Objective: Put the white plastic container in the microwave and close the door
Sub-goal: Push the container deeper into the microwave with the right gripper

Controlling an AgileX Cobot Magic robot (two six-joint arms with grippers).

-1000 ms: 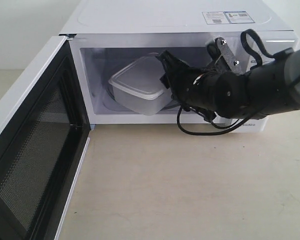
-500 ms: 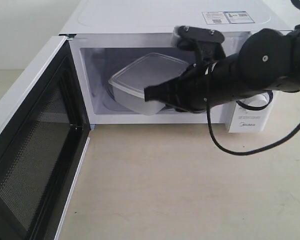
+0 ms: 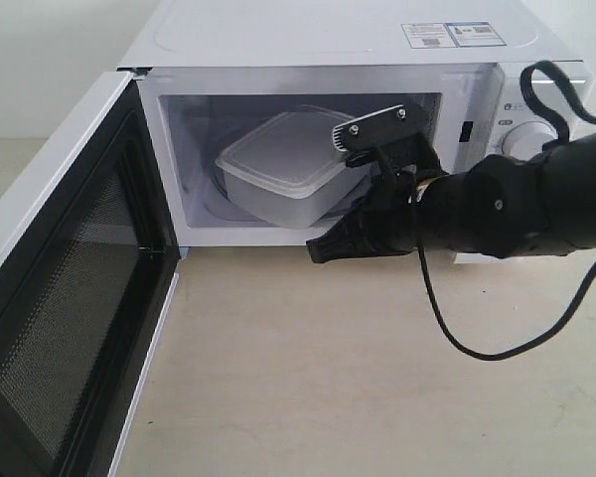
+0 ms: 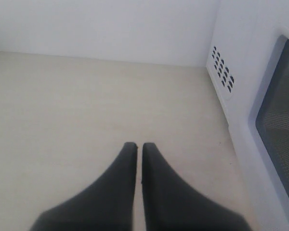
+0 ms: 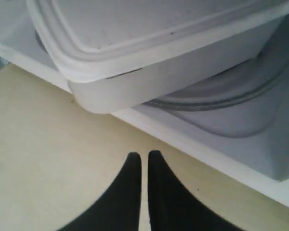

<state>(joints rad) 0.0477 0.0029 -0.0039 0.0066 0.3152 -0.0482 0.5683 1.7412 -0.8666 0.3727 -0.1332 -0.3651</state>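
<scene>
The white plastic container sits inside the microwave, upper centre of frame, one corner jutting toward the opening. The door hangs wide open at left. The right gripper, pinched together and empty, hovers just outside the cavity. The left gripper is closed too, over the table.

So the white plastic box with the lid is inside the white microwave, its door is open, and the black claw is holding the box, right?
Not quite. The right gripper holds nothing: the right wrist view shows its jaws shut together, clear of the rectangular white plastic container. The container is inside the white microwave and the door is open.
</scene>
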